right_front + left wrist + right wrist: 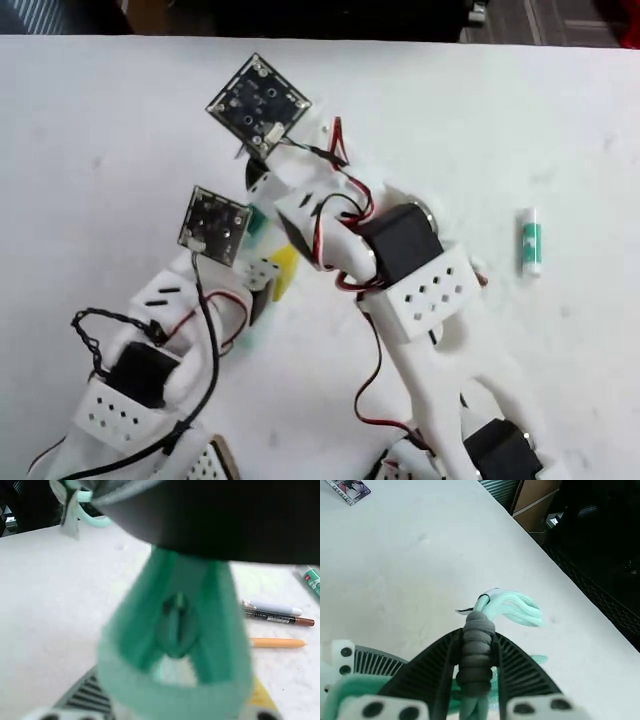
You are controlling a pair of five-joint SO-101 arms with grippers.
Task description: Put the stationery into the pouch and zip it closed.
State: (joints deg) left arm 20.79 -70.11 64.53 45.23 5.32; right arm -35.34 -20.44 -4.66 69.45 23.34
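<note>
White arms bear black servos, red cables, square camera boards and a ribbed black right gripper.

White table. A green & white stick lies flat on it. Nr the stick, side by side: white pen, brown pencil & orange pen, all flat too.
</note>
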